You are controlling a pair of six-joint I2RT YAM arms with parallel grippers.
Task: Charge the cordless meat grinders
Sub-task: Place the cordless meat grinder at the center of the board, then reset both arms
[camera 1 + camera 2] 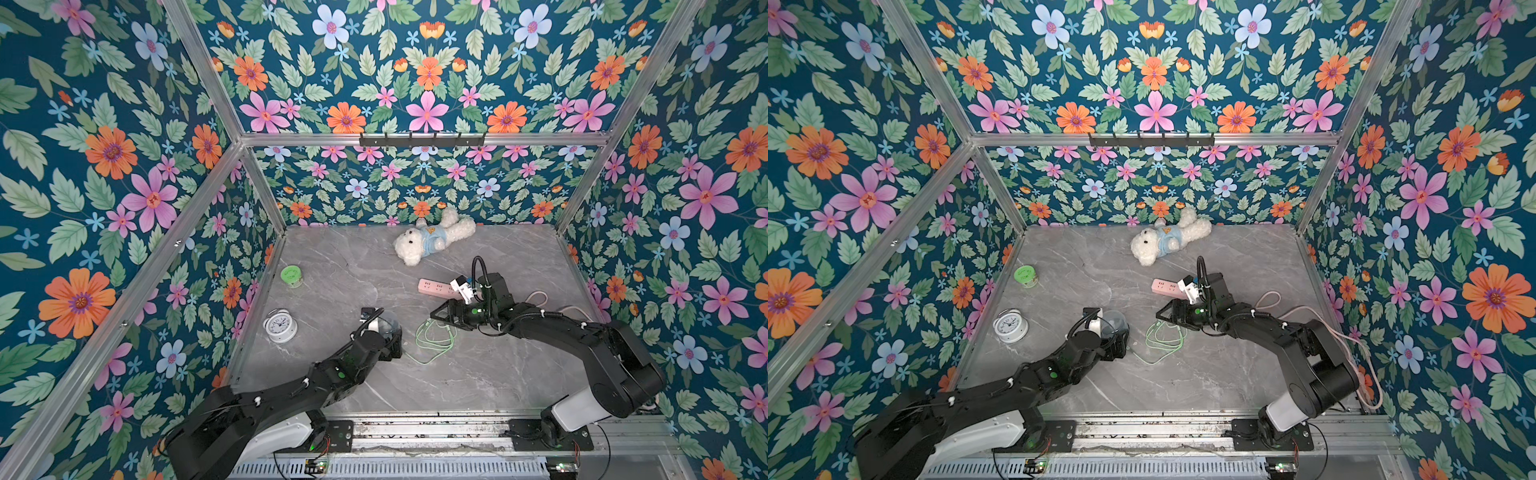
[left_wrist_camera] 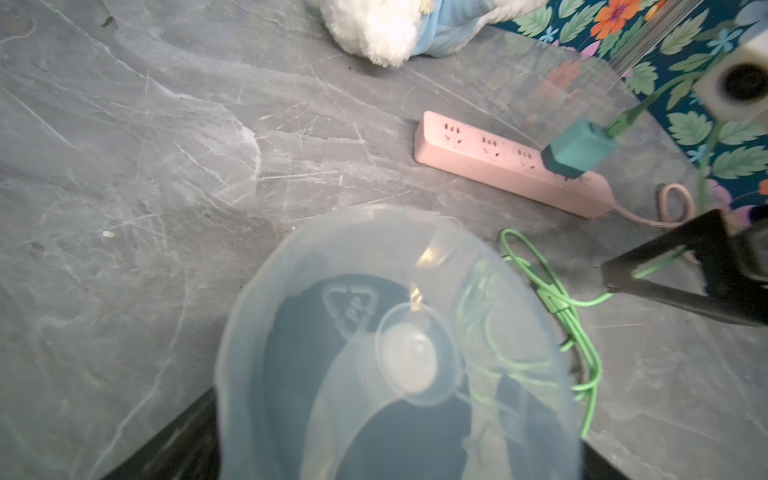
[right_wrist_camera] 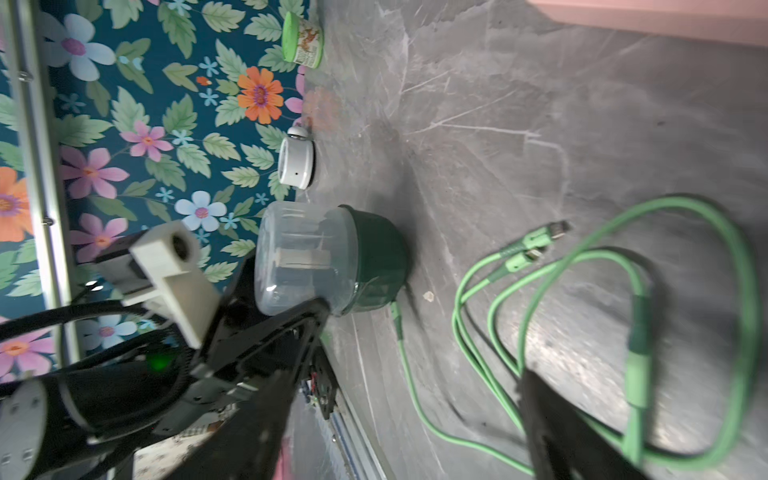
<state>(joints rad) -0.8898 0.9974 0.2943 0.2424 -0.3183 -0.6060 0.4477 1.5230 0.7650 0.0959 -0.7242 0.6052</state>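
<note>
Seemingly I am at the tail end of the hookup. The cordless meat grinder [image 3: 316, 257] stands upright on the worktop [image 1: 478, 374] right between the left jaws. They straddle its translucent dome, though I cannot tell whether they press on it or stand clear of it. The green cable [image 3: 636, 374] looks plugged into the grinder's dark green base on the side facing the right jaws. Its teal adapter [image 2: 577, 149] appears seated in the pink power strip [image 2: 490, 166] just beyond those jaws. The right jaws stand wide apart and hold nothing, and the cable's slack loops and two spare connector heads [image 3: 540, 239] lie on the worktop under and just ahead of them. My reading is that the connecting is done and only the retreat remains. That calls for raising the right jaws straight up so they snag no loop and tug a plug loose, and for getting the left jaws clear of the dome so the grinder does not tip. A white alarm clock [image 1: 280, 326] and a green-lidded jar [image 1: 291, 276] sit well off to the left jaws' outer side. A plush dog [image 1: 432, 239] lies past the strip, and none of the three blocks a withdrawal.
</note>
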